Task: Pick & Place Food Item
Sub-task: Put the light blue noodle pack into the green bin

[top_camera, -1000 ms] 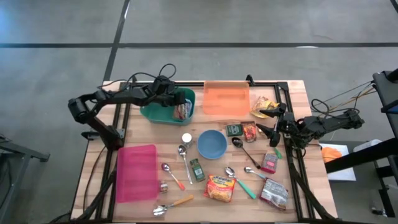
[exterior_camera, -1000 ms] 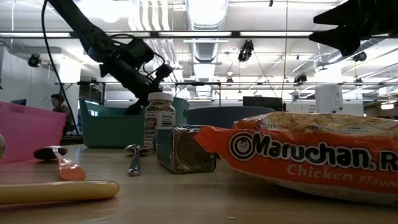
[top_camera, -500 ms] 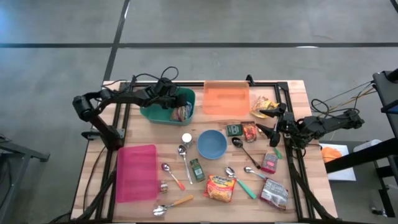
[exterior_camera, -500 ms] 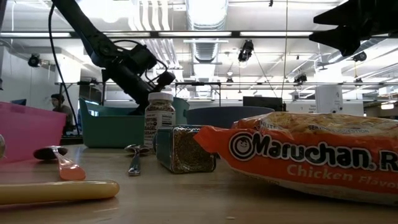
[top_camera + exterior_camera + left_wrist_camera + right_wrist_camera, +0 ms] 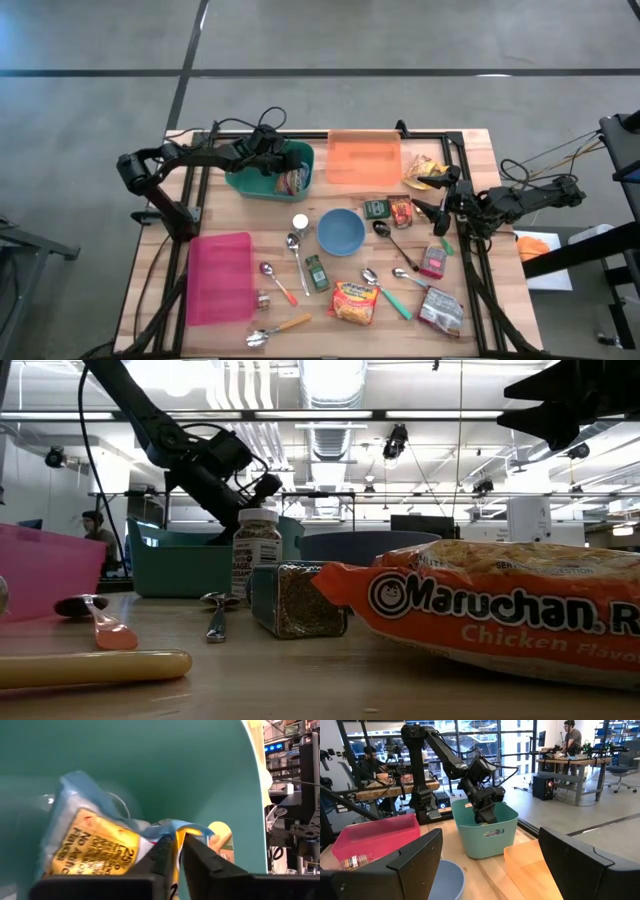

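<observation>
A teal bin stands at the table's far left. My left gripper reaches down into it from the left, its fingers nearly together on a crinkly blue and yellow food packet. The packet lies inside the bin against its right wall. The right wrist view shows the same gripper dipped below the bin's rim. My right gripper hangs open above the table's right side, pointing level toward the bin, with nothing between its fingers. My left gripper pinches the packet's crimped blue and yellow edge between its two fingers. The fingers slant down into the bin from the table's left. The rest of the packet lies on the bin's floor and against its wall.
An orange bin stands far centre and a pink bin near left. Between them lie a blue bowl, a ramen pack, spice jars, spoons and several small packets. People work at benches beyond the table.
The packet in my left gripper has moved slightly lower in the teal bin. The gripper has stayed inside the bin.
</observation>
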Robot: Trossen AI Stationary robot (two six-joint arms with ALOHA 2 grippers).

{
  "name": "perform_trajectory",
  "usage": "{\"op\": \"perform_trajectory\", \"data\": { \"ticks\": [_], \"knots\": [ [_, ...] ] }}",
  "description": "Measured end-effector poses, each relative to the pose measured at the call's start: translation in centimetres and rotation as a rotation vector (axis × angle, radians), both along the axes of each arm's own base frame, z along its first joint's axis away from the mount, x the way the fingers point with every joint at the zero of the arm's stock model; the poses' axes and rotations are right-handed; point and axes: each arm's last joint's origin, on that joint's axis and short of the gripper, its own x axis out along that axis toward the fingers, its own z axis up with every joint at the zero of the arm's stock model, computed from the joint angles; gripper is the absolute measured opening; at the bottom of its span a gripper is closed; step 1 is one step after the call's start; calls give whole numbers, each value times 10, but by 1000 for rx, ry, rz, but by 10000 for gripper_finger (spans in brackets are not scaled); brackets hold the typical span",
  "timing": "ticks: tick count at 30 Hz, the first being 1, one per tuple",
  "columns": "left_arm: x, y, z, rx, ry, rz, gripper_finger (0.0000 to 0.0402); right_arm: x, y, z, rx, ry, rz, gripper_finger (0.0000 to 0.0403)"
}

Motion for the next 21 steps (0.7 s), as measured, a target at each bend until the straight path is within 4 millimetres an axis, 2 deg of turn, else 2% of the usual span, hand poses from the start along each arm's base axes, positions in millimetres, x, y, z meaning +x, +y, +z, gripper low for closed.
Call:
{"op": "perform_trajectory", "data": {
  "ticks": [6, 11, 17, 21],
  "knots": [
    [2, 0, 3, -2, -21, -15, 150, 0, 0, 0, 0, 0, 0, 327],
    [3, 1, 5, -20, -60, -15, 211, 0, 0, 0, 0, 0, 0, 327],
    [4, 1, 9, -61, -89, 21, 263, 0, 0, 0, 0, 0, 0, 327],
    [5, 3, 17, -48, -104, 51, 282, 0, 0, 0, 2, -1, 0, 327]
  ]
}}
